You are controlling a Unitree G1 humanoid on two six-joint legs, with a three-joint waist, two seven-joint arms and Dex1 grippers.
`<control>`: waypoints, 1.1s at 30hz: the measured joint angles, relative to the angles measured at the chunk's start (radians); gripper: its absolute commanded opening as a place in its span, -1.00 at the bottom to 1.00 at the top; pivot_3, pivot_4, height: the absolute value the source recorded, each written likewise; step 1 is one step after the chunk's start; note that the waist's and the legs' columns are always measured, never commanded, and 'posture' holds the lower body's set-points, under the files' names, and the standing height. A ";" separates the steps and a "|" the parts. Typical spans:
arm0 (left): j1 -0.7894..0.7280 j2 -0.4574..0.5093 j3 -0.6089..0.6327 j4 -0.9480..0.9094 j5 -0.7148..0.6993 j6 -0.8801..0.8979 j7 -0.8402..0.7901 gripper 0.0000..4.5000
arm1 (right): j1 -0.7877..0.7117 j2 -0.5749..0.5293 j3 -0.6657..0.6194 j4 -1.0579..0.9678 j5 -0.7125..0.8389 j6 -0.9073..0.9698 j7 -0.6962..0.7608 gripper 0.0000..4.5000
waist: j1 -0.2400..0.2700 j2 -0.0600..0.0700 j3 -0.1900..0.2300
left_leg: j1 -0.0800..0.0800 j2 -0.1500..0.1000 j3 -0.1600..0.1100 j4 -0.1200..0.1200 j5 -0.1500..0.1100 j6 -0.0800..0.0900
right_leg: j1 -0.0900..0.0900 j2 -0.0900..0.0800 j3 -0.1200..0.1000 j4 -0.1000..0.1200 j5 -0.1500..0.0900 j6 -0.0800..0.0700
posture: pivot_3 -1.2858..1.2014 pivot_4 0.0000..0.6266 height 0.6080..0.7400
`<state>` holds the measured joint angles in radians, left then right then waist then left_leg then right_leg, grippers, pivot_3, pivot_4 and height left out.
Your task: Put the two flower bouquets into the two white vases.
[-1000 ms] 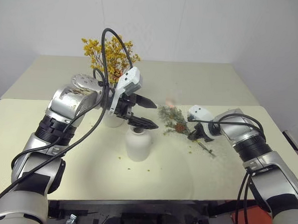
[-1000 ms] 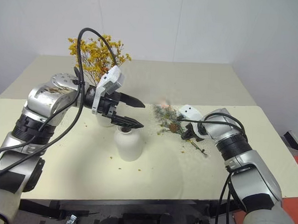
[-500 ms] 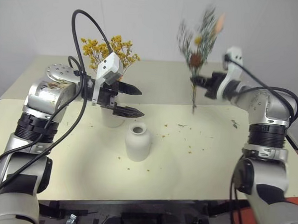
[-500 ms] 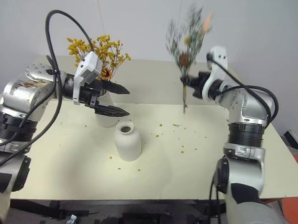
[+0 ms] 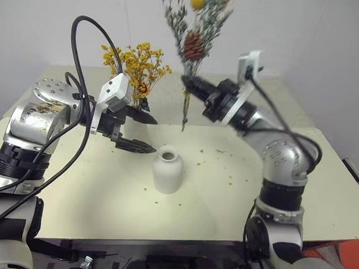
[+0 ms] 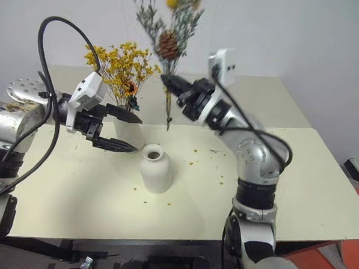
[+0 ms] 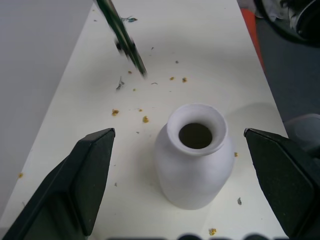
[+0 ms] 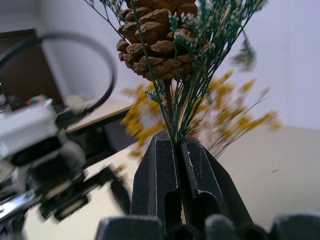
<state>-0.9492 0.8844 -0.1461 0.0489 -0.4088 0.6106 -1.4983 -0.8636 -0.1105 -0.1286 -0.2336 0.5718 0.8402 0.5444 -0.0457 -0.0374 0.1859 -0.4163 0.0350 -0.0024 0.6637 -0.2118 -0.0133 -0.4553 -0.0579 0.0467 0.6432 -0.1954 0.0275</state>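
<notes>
Both head views look forward and down from above the near table edge onto the short white vase [image 5: 167, 169], which stands near the middle of each. The left wrist view looks close down into that vase's mouth from just beside it. The right wrist view faces up along a held green bunch [image 8: 172, 60], high above the vase, sharing the yellow flowers [image 5: 138, 63] with the head views

White vase [image 5: 167, 169], yellow-orange bouquet [image 5: 138, 63], brown pinecone [image 8: 156, 37].

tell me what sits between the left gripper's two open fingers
The short white vase, standing upright with its mouth empty, sits between the left gripper's fingers in the left wrist view.
</notes>
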 measured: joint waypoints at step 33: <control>0.059 0.073 0.007 -0.058 -0.025 0.044 -0.037 1.00 | 0.230 -0.052 0.239 -0.068 -0.080 -0.288 0.044 -0.37 | 0.001 0.000 0.000 | 0.001 0.001 0.000 0.000 0.000 0.000 | 0.000 0.001 0.000 0.001 -0.004 0.005 | 0.03 -0.52 1.00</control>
<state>-0.8898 0.9573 -0.1387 -0.0088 -0.4336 0.6549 -1.5358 -0.6337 -0.1629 0.1106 -0.3016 0.4920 0.5520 0.5886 -0.0451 -0.0378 0.1856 -0.4151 0.0357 -0.0025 0.6638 -0.2118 -0.0133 -0.4549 -0.0572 0.0464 0.6446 -0.1998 0.0321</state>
